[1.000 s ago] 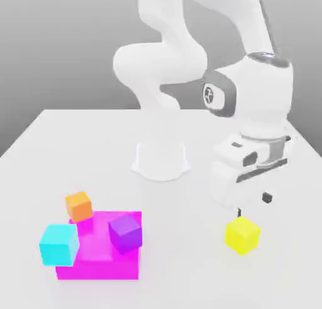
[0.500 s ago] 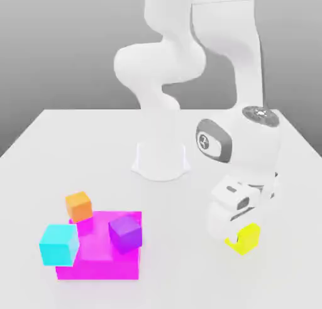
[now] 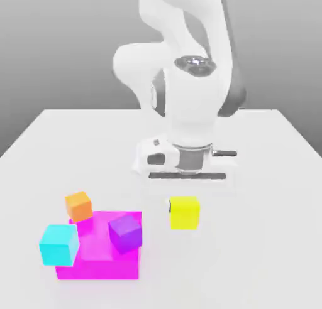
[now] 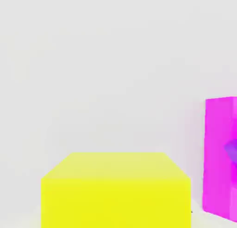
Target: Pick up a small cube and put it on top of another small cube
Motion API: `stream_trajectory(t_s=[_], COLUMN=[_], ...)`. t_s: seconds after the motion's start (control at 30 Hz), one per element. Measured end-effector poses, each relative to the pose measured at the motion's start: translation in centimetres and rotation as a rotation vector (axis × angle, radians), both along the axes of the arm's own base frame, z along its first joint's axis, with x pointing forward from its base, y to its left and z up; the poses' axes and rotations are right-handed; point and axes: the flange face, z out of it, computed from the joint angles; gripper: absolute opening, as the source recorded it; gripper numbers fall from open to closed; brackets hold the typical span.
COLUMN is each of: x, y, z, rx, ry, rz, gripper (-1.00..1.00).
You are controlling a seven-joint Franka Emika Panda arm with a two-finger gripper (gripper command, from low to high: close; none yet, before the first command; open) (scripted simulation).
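Observation:
The small yellow cube (image 3: 186, 213) hangs just under the white hand, between the robot base and the magenta block. My gripper (image 3: 184, 208) is shut on it, and one dark fingertip (image 3: 170, 206) shows at the cube's left face. The hand view has the same yellow cube (image 4: 115, 190) close up, with white table beyond it. A purple cube (image 3: 125, 232) sits tilted on the magenta block (image 3: 100, 260) to the exterior view's left of the held cube. An orange cube (image 3: 78, 206) rests at that block's far corner.
A larger cyan cube (image 3: 59, 244) leans on the magenta block's left side. The edge of the magenta block (image 4: 221, 157) shows in the hand view. The robot's white base (image 3: 160, 158) stands behind the hand. White table (image 3: 264, 251) spreads to the exterior view's right.
The hand came down over the yellow cube, shut on it, then carried it up and toward the exterior view's left, nearer the magenta block.

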Motion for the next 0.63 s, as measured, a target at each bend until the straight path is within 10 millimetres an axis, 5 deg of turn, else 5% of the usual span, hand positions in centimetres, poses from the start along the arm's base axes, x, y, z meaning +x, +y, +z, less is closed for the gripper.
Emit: stream_trajectory(t_s=[0.3,0.5,0.53,0.63], x=[-5.7,-7.1,-7.2,-7.2], y=[-15.7,-17.8,-17.8,-17.8], z=[4.6,-0.2,-0.9,-0.9], rx=[0.027,0.035,0.035,0.035], ry=[-0.017,-0.02,-0.02,-0.02], rz=[-0.784,-0.905,-0.906,-0.906], gripper=[-1.0,-1.0,1.0,1.0])
